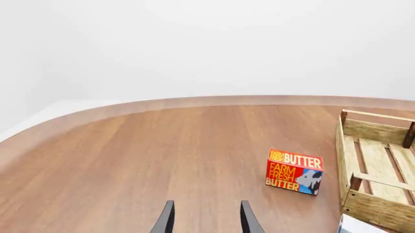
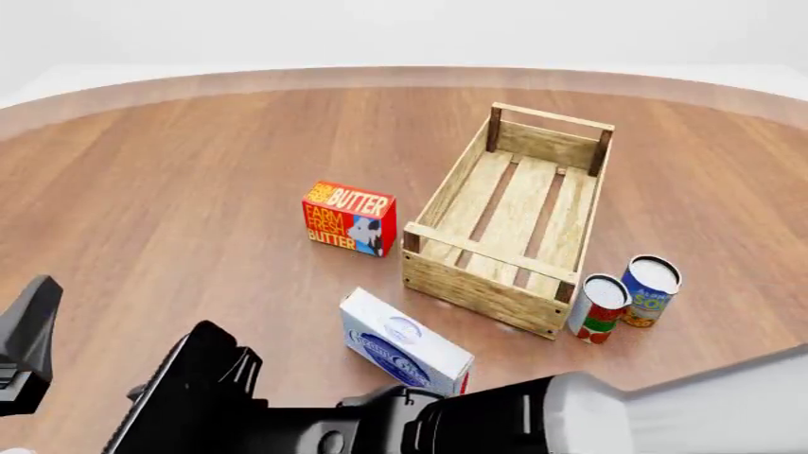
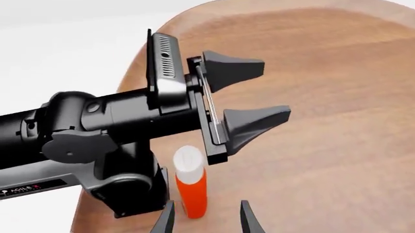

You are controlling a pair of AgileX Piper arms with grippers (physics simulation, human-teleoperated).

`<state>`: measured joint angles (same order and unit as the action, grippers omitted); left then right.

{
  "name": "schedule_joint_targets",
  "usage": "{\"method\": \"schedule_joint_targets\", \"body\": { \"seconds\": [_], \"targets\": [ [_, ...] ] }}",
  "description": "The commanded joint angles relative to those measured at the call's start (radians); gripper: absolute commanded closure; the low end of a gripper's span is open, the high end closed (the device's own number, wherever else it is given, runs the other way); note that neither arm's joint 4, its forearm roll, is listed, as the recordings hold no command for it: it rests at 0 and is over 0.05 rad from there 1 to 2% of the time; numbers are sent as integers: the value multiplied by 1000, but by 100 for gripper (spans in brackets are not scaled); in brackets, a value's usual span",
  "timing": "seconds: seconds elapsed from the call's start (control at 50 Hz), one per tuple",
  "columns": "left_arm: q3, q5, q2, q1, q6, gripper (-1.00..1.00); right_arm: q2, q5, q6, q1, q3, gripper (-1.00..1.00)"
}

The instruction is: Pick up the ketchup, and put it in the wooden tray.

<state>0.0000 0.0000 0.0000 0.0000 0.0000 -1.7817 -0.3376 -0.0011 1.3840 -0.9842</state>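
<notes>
The ketchup (image 3: 192,187), an orange-red bottle with a white cap, stands upright near the table's edge in the right wrist view. It is just ahead of my open right gripper (image 3: 206,221), between the lines of its two fingers and off centre. I cannot tell if a finger touches it. My left gripper (image 3: 275,90) hangs open and empty above and beyond the bottle; it also shows in its own view (image 1: 206,221). The wooden tray (image 2: 486,288) sits right of centre with nothing in it, also seen in the left wrist view (image 1: 379,211). In the front view my right arm (image 2: 569,416) hides the ketchup.
A red-yellow butter box (image 2: 350,218) stands left of the tray. A white box (image 2: 404,345) lies in front of the tray. Two cans (image 2: 600,307) (image 2: 650,290) stand at the tray's near right corner. The left arm's body (image 3: 97,121) is close beside the bottle.
</notes>
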Motion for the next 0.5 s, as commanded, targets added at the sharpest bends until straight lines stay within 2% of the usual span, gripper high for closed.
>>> {"method": "schedule_joint_targets", "body": {
  "seconds": [0.02,0.28,0.5],
  "targets": [
    [0,0,0,0,0,-100,-62,16,-34,7,-49,-100],
    [0,0,0,0,0,-100,-128,27,-70,9,-96,-100],
    [0,0,0,0,0,-100,-186,30,-75,20,-132,-100]
  ]
}}
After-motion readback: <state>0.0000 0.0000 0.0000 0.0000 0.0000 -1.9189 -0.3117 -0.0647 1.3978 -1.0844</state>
